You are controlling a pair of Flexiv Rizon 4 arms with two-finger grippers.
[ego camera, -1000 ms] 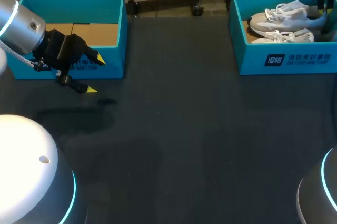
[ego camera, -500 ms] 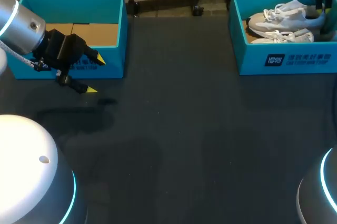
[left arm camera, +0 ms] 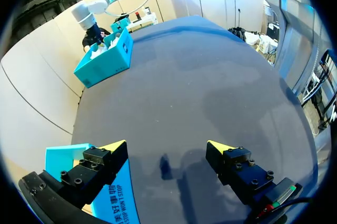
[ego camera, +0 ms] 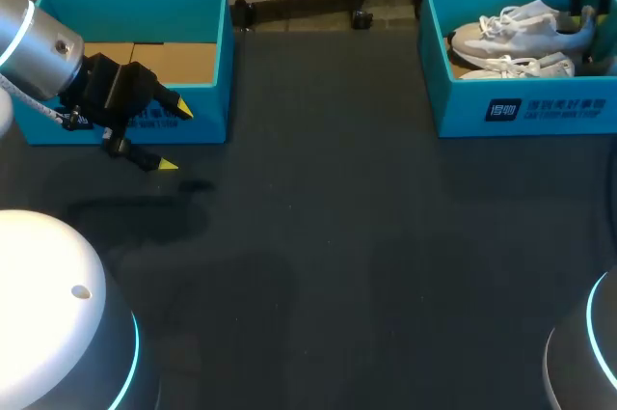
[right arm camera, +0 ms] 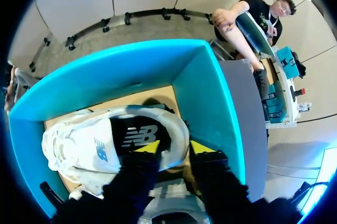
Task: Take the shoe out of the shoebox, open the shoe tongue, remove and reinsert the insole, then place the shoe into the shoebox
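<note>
A teal shoebox (ego camera: 453, 101) stands at the table's far right with two pale grey laced shoes in it. The farther shoe (ego camera: 511, 34) sits upright beside the nearer shoe (ego camera: 525, 68). My right gripper (ego camera: 584, 11) is at this shoe's heel. In the right wrist view the gripper (right arm camera: 175, 147) straddles the heel rim of the shoe (right arm camera: 100, 145), one finger inside the dark opening and one outside, open with a little slack. My left gripper (ego camera: 172, 136) hangs open and empty before the other teal box (ego camera: 220, 63).
The left teal box (left arm camera: 113, 203) shows a bare cardboard floor and sits beside the left gripper (left arm camera: 167, 145). The far shoebox (left arm camera: 105, 60) is small in the left wrist view. Dark tabletop (ego camera: 366, 256) stretches between the two boxes.
The farther shoe has sunk slightly and shifted left inside the box. My right gripper's fingers have spread apart at its heel. The left arm has not moved.
</note>
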